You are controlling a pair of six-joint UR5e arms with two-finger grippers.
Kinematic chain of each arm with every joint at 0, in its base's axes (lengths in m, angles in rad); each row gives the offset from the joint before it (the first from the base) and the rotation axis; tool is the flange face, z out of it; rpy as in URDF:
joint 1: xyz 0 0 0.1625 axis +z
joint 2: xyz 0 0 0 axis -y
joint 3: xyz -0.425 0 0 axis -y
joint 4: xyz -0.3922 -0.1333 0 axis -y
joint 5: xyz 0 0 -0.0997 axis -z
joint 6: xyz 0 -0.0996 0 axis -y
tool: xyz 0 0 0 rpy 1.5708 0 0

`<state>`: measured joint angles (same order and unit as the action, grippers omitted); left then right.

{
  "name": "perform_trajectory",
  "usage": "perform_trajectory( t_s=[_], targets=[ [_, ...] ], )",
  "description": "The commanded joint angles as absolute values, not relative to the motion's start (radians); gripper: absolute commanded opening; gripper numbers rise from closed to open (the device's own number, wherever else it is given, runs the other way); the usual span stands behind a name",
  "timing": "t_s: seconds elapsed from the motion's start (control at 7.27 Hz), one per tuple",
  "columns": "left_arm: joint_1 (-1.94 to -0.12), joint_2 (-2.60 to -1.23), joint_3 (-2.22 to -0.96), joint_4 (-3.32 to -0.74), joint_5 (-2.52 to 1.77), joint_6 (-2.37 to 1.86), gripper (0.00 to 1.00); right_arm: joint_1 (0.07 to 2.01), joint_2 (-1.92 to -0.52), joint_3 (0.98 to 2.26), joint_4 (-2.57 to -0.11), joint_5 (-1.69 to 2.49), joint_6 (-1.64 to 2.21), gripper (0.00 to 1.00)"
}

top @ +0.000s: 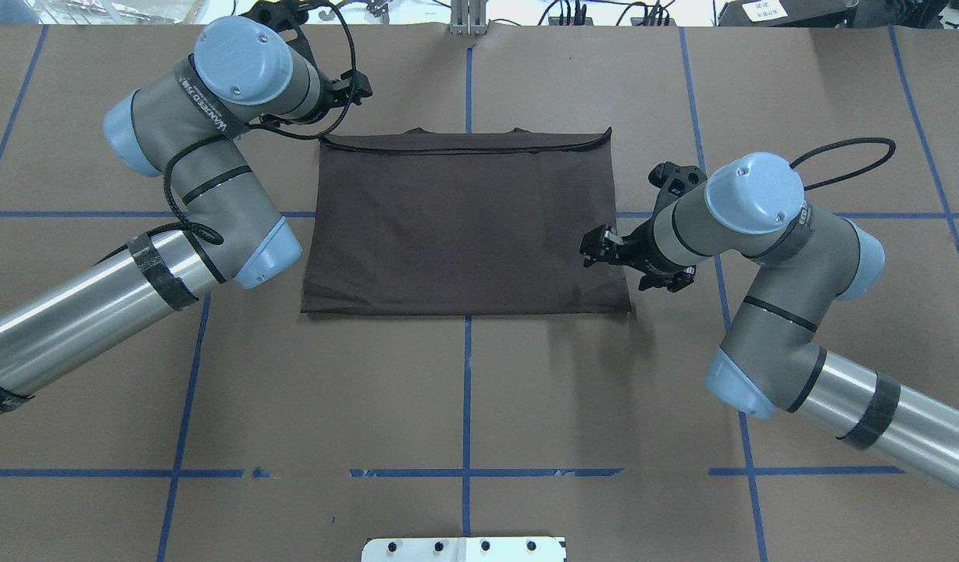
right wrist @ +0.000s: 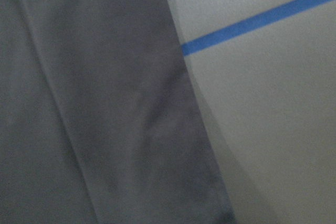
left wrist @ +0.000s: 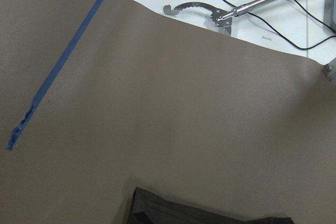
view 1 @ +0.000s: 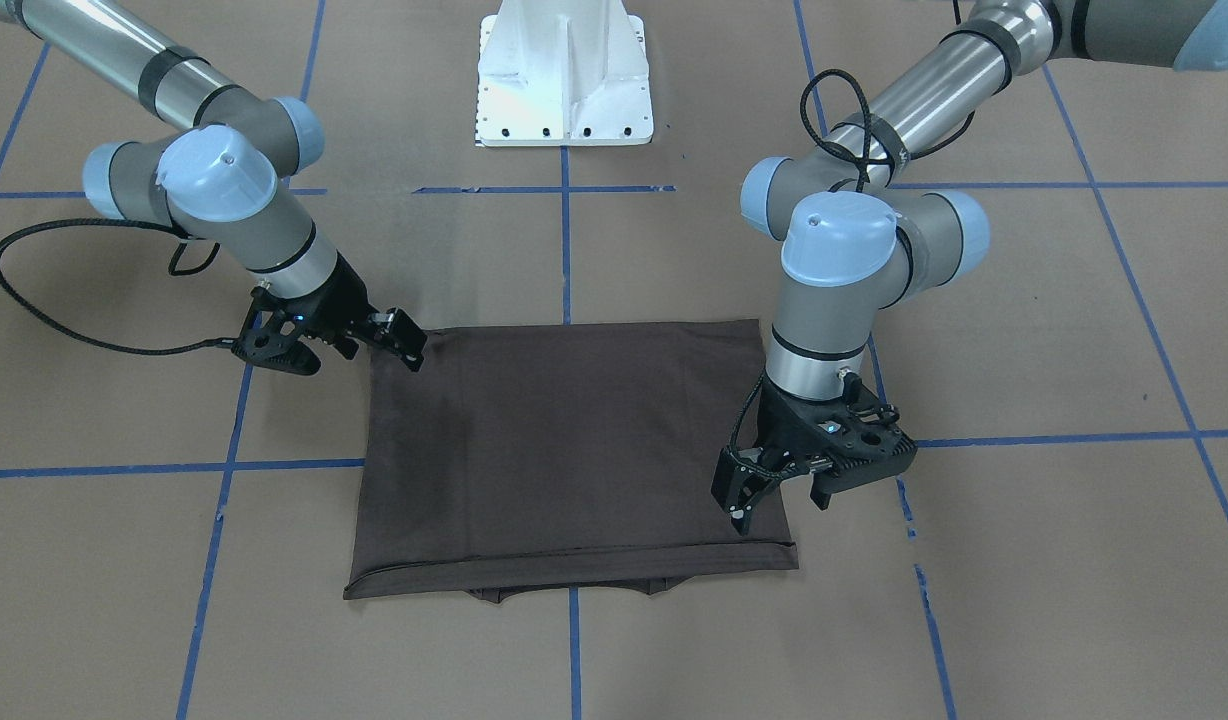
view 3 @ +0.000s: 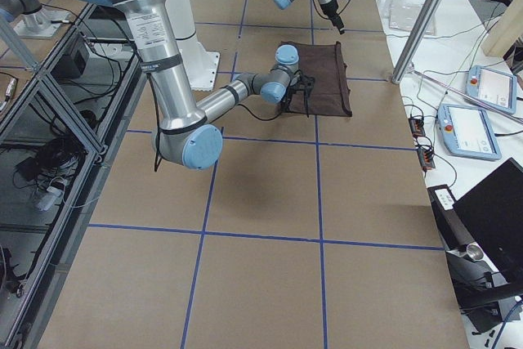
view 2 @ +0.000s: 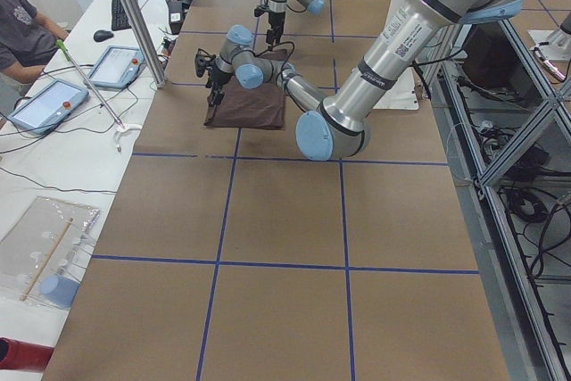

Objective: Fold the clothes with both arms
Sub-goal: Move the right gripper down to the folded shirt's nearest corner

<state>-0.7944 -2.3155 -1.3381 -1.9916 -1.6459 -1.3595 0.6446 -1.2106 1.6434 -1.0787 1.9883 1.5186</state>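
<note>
The dark brown T-shirt (view 1: 574,450) lies flat, folded into a rectangle (top: 464,226); its collar, logo and tags are hidden. A lower layer peeks out along the far edge (view 1: 574,592). My left gripper (view 1: 782,500) is open and empty, hovering over the shirt's far corner on my left. In the overhead view its black parts (top: 351,82) show behind the wrist. The left wrist view shows mostly bare tabletop and just the shirt's corner (left wrist: 199,213). My right gripper (view 1: 399,340) is at the near corner on my right (top: 600,246), and looks open. The right wrist view shows the shirt's edge (right wrist: 105,103) close up.
The white bolted pedestal (view 1: 564,80) stands at the robot's side of the table. Blue tape lines (view 1: 566,250) cross the brown tabletop. Beyond the far edge are a metal grabber tool (left wrist: 220,14), tablets (view 2: 120,67), a post (view 2: 134,24) and a seated person (view 2: 22,33).
</note>
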Motion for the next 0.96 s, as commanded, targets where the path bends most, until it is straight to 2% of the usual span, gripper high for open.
perform_trajectory(
  t_s=[0.0, 0.14, 0.28, 0.41, 0.83],
  targets=[
    [-0.793, -2.316, -1.345, -1.991, -1.646, -1.361, 0.99, 0.614, -1.236, 1.654, -1.081, 1.977, 1.52, 1.0],
    [-0.793, -2.315, -1.345, -1.991, -1.646, -1.361, 0.99, 0.614, -1.238, 1.654, -1.083, 1.98, 1.52, 0.86],
    [-0.793, -2.315, -1.344, -1.991, -1.646, -1.361, 0.99, 0.614, -1.236, 1.652, -1.081, 1.983, 1.52, 0.35],
    [-0.793, -2.315, -1.345, -1.991, -1.646, -1.361, 0.99, 0.614, -1.242, 1.654, -1.086, 1.985, 1.519, 0.01],
    [-0.793, -2.315, -1.344, -1.997, -1.646, -1.362, 0.99, 0.615, -1.284, 1.704, -1.089, 1.994, 1.511, 0.0]
  ],
)
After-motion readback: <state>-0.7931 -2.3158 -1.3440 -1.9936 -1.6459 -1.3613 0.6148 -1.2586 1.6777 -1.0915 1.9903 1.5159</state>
